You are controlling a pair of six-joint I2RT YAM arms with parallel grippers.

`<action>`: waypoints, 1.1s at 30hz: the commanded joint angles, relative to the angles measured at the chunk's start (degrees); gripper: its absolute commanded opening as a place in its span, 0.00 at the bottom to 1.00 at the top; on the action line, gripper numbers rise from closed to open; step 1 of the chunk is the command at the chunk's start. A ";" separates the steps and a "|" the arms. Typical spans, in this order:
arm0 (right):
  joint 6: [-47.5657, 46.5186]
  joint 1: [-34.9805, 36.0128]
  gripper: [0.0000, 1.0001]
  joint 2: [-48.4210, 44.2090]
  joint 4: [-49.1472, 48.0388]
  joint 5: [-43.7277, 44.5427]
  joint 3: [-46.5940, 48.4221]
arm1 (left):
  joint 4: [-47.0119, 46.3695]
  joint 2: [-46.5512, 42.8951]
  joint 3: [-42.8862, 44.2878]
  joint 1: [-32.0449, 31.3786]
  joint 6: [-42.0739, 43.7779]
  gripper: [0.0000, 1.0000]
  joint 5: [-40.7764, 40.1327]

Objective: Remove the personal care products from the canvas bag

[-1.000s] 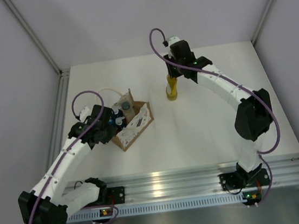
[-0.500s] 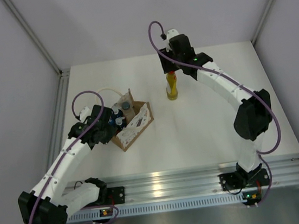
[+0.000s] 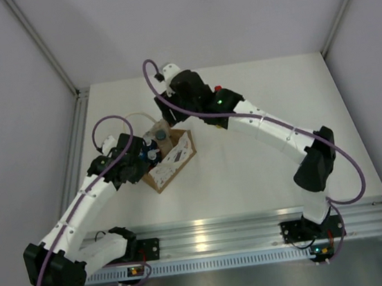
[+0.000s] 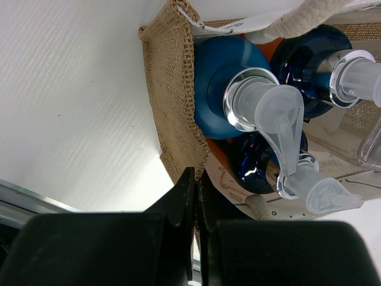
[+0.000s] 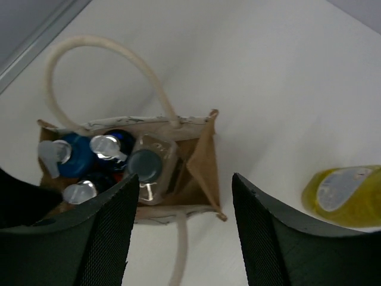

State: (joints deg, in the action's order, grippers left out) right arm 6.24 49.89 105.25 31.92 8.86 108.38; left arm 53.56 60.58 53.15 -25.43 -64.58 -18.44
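Bottles [image 5: 74, 158] crowd canvas bag [image 5: 202, 173] below right gripper [image 5: 181, 232], jaws apart; left gripper [image 4: 196, 182] clamped on its rim; yellow bottle [image 5: 342, 196] outside.

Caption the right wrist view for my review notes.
Open jaws above the canvas bag holding four bottles; yellow bottle already out on the table.

Canvas bag [image 5: 205, 161] holding four bottles [image 5: 77, 156], yellow bottle [image 5: 342, 196] outside, perhaps upright

Dim light, soft wrist-view blur
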 commanded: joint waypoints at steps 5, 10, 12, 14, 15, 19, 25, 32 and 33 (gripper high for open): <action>5.97 5.48 0.60 6.36 7.28 -0.42 7.37 | 1.99 1.74 0.03 0.03 0.33 0.00 1.47; 5.89 7.06 0.61 9.17 8.42 -2.18 8.25 | 1.99 1.74 -0.06 0.03 0.33 0.00 1.12; 5.98 6.98 0.61 9.97 8.86 -2.79 8.17 | 1.99 2.09 -0.06 0.03 0.24 0.00 1.12; 6.06 6.98 0.61 11.02 8.86 -3.24 7.99 | 1.90 2.35 0.03 0.03 0.24 0.00 1.12; 5.98 7.06 0.60 11.55 8.95 -3.41 8.16 | 1.90 2.35 0.03 0.03 0.33 0.00 1.12; 5.98 6.98 0.60 14.01 8.86 -4.03 8.95 | 1.90 2.70 0.20 -0.06 0.42 0.00 1.03; 5.80 6.98 0.60 16.91 8.86 -1.84 9.40 | 1.90 2.97 0.03 0.03 0.68 0.00 0.86; 5.54 6.10 0.59 20.08 8.77 1.77 10.71 | 1.90 2.79 0.12 0.03 0.77 0.00 0.77; 5.54 5.84 0.59 20.43 8.77 2.03 10.89 | 1.99 2.79 0.12 -0.06 0.77 0.00 0.77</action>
State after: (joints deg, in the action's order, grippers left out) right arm 11.84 55.83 124.31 40.10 8.05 115.87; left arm 53.60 61.91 53.84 -25.43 -64.40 -18.65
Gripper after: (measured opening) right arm 0.589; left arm 0.021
